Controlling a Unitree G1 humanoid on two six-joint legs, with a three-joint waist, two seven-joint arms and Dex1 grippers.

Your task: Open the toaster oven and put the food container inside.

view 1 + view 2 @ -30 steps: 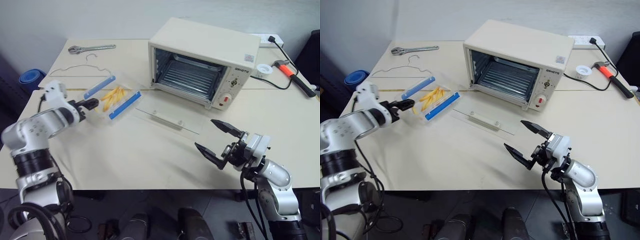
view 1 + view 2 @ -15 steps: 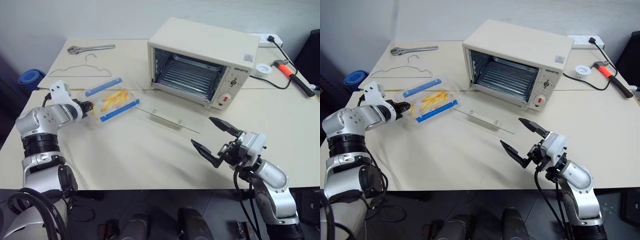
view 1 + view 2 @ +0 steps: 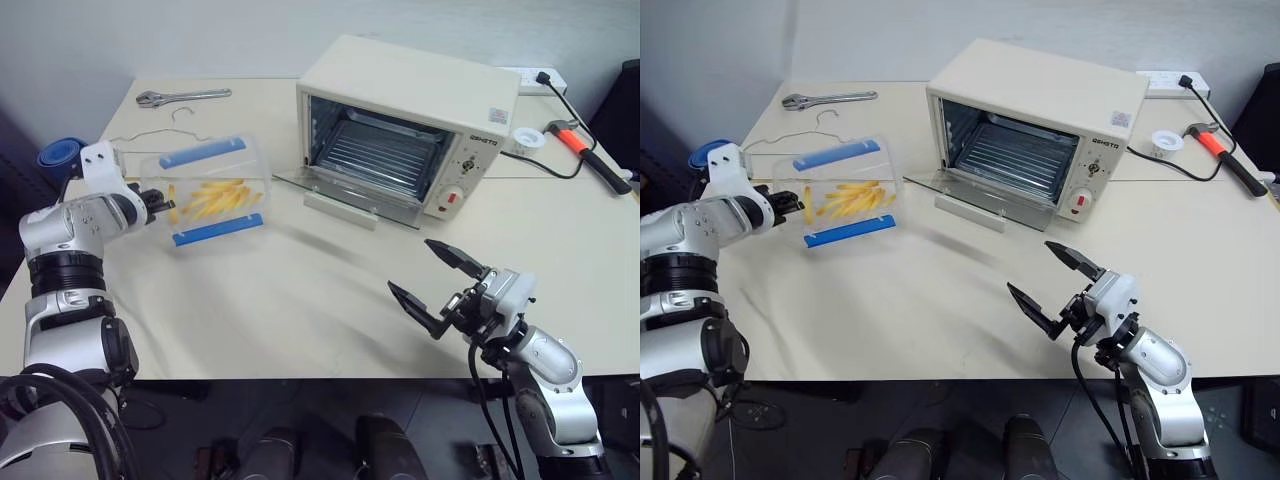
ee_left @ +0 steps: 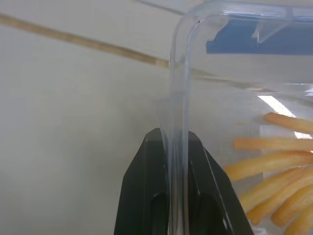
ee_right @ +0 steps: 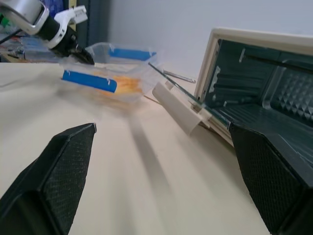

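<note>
The cream-white toaster oven (image 3: 420,92) stands at the back of the table, its glass door (image 3: 345,196) partly open, slanting up from the hinge, handle bar at the front, wire rack showing inside. The food container (image 3: 208,190), clear with two blue clips and yellow sticks inside, is tipped up at the oven's left. My left gripper (image 3: 158,203) is shut on the container's left rim; in the left wrist view the black fingers (image 4: 146,186) pinch the clear wall (image 4: 178,98). My right gripper (image 3: 410,266) is open and empty over the table in front of the oven.
A wrench (image 3: 185,96) and a wire hanger (image 3: 150,140) lie at the back left. A hammer (image 3: 585,150), a white tape roll (image 3: 524,137) and a black cable lie right of the oven. A blue object (image 3: 58,153) sits off the left edge.
My left gripper closed on the container's rim and tipped it up. The oven door rose from about level to a slant.
</note>
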